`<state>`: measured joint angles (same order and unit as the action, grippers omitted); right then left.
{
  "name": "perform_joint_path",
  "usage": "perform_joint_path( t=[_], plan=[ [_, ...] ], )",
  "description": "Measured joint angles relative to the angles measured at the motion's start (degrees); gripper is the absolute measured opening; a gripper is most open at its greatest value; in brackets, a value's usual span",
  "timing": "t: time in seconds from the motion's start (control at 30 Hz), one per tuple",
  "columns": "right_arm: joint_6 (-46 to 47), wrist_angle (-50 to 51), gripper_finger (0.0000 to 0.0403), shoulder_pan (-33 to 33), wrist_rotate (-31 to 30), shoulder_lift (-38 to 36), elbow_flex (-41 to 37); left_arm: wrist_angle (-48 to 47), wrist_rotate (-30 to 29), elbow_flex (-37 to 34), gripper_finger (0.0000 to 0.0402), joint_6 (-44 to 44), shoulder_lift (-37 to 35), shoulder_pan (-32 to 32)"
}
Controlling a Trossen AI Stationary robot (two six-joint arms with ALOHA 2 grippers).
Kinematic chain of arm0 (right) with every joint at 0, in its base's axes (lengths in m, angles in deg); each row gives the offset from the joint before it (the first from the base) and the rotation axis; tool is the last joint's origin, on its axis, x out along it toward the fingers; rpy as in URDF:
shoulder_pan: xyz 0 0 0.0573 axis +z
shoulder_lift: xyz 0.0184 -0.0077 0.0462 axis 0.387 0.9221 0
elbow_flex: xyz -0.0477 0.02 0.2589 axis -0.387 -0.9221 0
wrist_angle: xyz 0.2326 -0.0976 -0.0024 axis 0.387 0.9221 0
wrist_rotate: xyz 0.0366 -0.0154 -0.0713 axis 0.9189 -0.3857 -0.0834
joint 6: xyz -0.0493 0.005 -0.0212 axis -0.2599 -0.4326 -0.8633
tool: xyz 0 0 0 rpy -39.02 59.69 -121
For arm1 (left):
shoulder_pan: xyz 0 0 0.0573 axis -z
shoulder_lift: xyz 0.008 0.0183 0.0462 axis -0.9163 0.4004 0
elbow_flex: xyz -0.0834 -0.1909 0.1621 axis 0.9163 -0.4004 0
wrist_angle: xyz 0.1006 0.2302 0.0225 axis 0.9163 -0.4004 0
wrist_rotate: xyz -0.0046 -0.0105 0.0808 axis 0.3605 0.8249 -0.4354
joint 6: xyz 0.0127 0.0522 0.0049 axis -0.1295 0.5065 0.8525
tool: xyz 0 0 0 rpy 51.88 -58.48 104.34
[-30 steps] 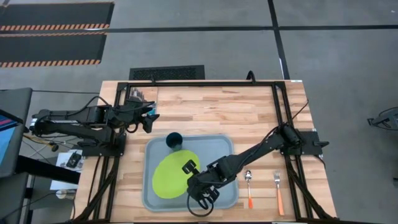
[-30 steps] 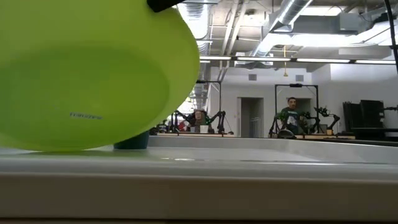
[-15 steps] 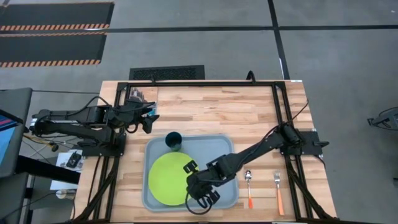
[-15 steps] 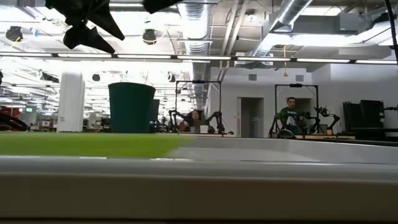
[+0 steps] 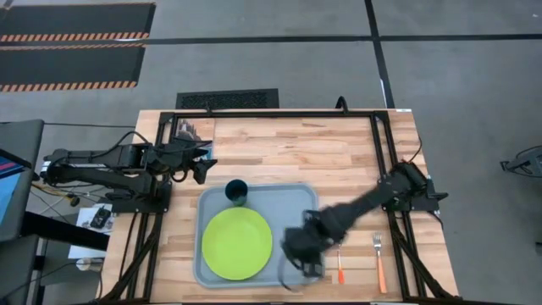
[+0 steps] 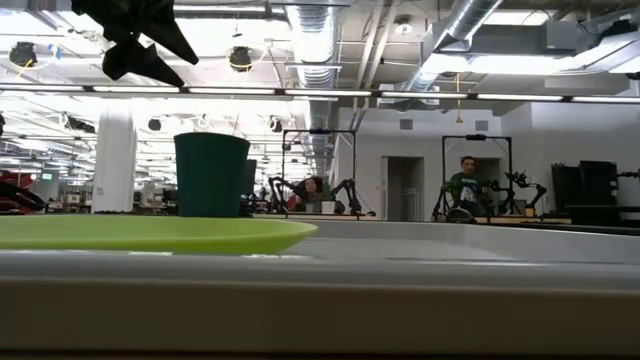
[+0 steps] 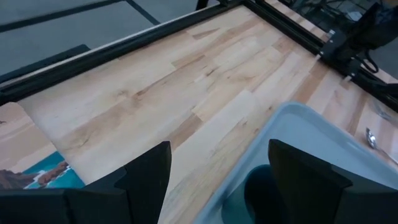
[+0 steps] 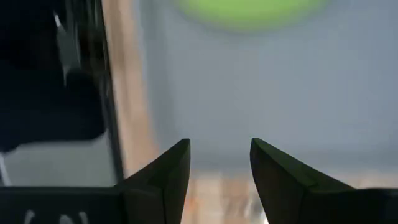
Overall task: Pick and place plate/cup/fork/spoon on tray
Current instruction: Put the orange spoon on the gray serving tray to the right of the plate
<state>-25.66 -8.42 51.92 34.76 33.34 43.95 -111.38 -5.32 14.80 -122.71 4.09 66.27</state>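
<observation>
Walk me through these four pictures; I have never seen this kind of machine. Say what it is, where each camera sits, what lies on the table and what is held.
It is a robot with two dark arms at a wooden table. One camera looks down from above, one sits at table height, and one rides on each wrist. On the grey-blue tray lie the lime-green plate and the teal cup. The spoon and fork lie on the wood beside it. The right gripper is over the tray's near right part, open and empty. The left gripper waits open over the table's far left, holding nothing.

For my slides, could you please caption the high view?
Plate and cup on tray; right gripper empty.
</observation>
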Motion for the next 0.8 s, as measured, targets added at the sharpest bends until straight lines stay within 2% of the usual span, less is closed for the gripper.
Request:
perform_joint_path(
  t=[0.13,0.27,0.43,0.53,0.7,0.8],
  plan=[
    [9.51,1.42,0.0192,7.43,-1.15,-3.65,0.00,0.01,1.00,0.00,0.0257,-0.01,0.00,0.00],
    [24.56,4.27,0.0189,15.37,-9.61,-7.55,0.04,0.35,0.87,0.00,0.0257,-0.01,0.01,-0.04],
    [55.47,13.80,0.0185,25.71,-22.32,-10.66,0.04,1.73,1.58,0.00,0.0257,-0.35,0.02,-0.04],
    [70.70,17.48,0.0193,31.01,-26.35,-10.96,0.04,2.56,2.89,0.00,0.0257,-0.35,0.01,-0.04],
    [88.58,17.51,0.0217,35.91,-26.82,-10.72,-4.89,2.46,3.86,0.00,0.0257,-0.32,0.01,-0.04],
    [91.36,17.60,0.0225,35.95,-25.89,-10.60,-9.66,2.48,3.90,0.00,0.0257,0.34,0.01,-0.04]
  ],
)
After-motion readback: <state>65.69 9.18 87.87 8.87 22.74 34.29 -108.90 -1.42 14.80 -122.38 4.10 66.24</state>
